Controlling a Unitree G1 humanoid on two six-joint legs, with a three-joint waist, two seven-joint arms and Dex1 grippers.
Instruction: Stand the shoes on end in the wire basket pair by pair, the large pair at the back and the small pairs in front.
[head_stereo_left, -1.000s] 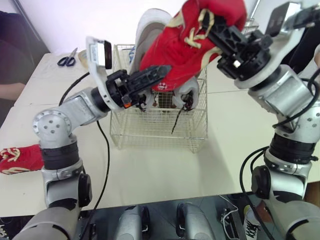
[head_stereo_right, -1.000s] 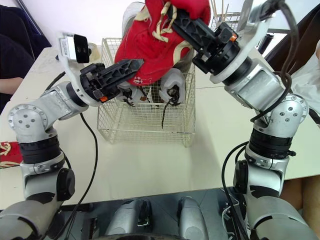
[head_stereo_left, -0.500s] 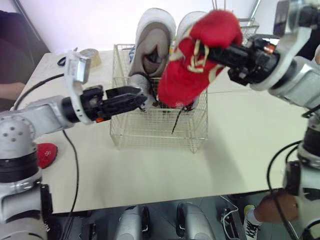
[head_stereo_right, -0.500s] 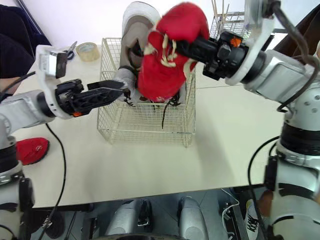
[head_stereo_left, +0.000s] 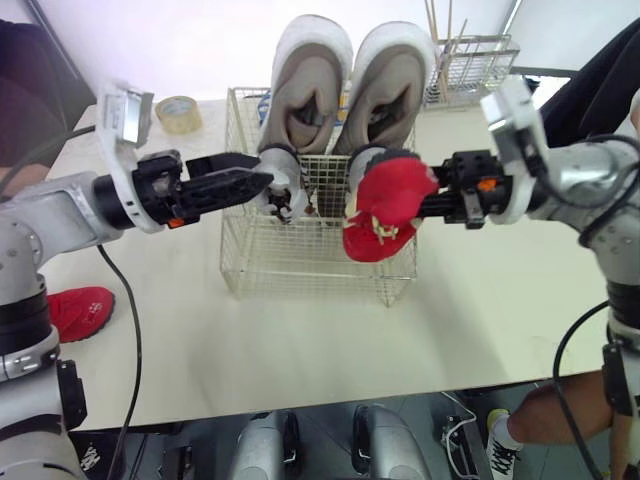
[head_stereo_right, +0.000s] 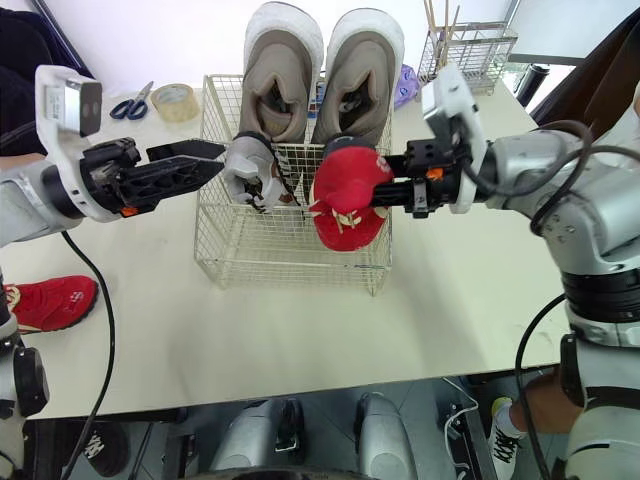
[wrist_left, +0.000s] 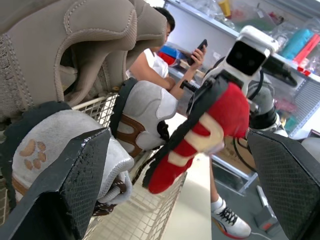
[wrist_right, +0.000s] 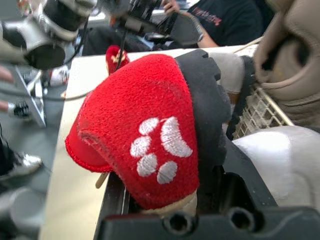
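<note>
Right jaws (head_stereo_left: 418, 204) were clamped on the red shoe (head_stereo_left: 385, 202) at its heel end, with the toe hanging down and away from the jaws. The shoe sat at the right front corner of the wire basket (head_stereo_right: 290, 252). Couldn't tell if the toe was touching the basket floor.

Left jaws (head_stereo_right: 215, 157) were wide open with nothing in them, hovering at the basket's left side near the rim. Just past the fingertips was a small grey shoe (head_stereo_right: 248, 170), standing on end in the front left of the basket, not touching the jaws.

A second small grey shoe (head_stereo_left: 370, 157) stood just behind the red shoe, on the far side from the right jaws' palm. The wrist view showed them close together, maybe touching.

The large beige shoes (head_stereo_right: 283, 60) stood on end side by side along the back of the basket, beyond both sets of jaws, heels well above the rim.

The other red shoe (head_stereo_right: 45, 300) lay on the counter (head_stereo_right: 300, 330), nearer its front edge and outboard of the left jaws. A tape roll (head_stereo_left: 180, 110) and scissors (head_stereo_right: 128, 105) lay on the counter beyond the left arm, clear of the basket.
</note>
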